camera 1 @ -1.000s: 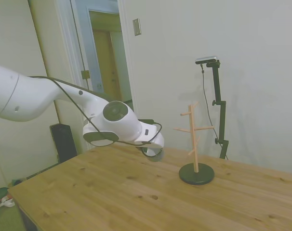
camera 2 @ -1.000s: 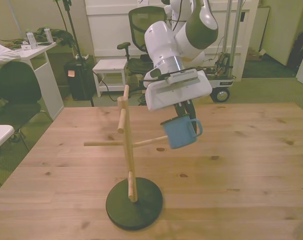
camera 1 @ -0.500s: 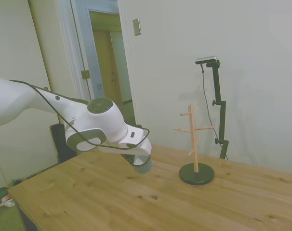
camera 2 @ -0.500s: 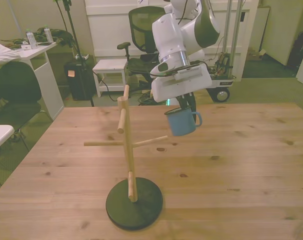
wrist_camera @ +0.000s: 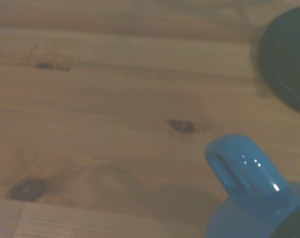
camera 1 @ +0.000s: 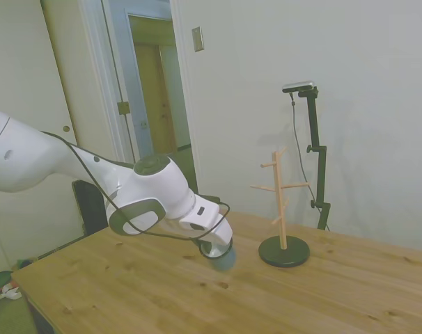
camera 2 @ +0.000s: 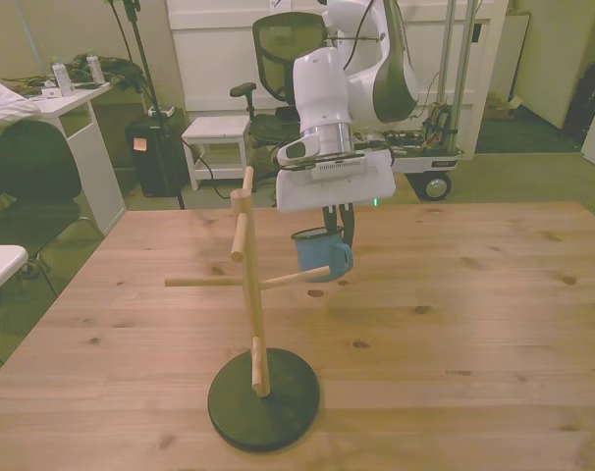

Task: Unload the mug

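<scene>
The light-blue mug (camera 2: 317,255) with a dark rim hangs upright in my gripper (camera 2: 329,234), which is shut on its rim from above. It is low over the wooden table (camera 2: 474,324), behind the mug tree's pegs in the front view. In the side view the mug (camera 1: 225,260) sits under the gripper (camera 1: 221,252), left of the tree's base and close to the tabletop; whether it touches cannot be told. The wrist view shows the mug's blue handle (wrist_camera: 241,173) over the planks.
A wooden mug tree (camera 2: 246,285) with bare pegs stands on a round black base (camera 2: 263,397) near the table's front edge, also seen as the mug tree (camera 1: 281,202). Its base (wrist_camera: 288,59) shows in the wrist view. An office chair (camera 2: 283,49) and a white desk (camera 2: 72,108) stand beyond the table.
The arm has carried the mug downward, closer to the tabletop, and toward the front view's left. The mug's handle has turned from pointing right to facing nearer the camera.
</scene>
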Available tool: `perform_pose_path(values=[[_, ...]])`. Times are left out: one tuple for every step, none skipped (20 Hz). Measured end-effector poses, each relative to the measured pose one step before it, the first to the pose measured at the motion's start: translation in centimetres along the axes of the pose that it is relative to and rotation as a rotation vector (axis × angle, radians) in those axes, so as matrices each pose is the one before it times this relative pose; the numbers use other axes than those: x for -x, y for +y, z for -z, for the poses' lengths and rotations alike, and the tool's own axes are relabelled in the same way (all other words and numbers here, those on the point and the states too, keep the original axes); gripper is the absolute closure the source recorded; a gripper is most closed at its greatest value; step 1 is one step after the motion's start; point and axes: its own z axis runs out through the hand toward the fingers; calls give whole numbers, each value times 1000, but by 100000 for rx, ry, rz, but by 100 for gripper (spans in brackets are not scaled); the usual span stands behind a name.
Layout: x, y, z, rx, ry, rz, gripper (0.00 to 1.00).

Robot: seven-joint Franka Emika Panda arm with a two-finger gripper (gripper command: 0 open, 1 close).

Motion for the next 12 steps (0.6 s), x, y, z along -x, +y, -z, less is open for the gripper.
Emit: perform_pose_path(values=[[245,144,-153,1464,-1750,-766,100],[325,101,-170,1316,-1505,-563,100],[335,85,-179,1293,-1529,-386,100],[334,49,-185,1373,-1853,-349,100],[253,-35,-159,1210,-1494,-275,100],[170,-72,-116,811,-860,-349,100],[119,-69,-100,976,-507,-325,100],[43,-61,-74,619,17,-591,100],[10,-17,-110,553,-35,-627,100],[23,26,-218,1075,-92,-187,100],[47,55,-322,1142,-385,-397,100],[78,75,-433,1118,-902,-543,100]])
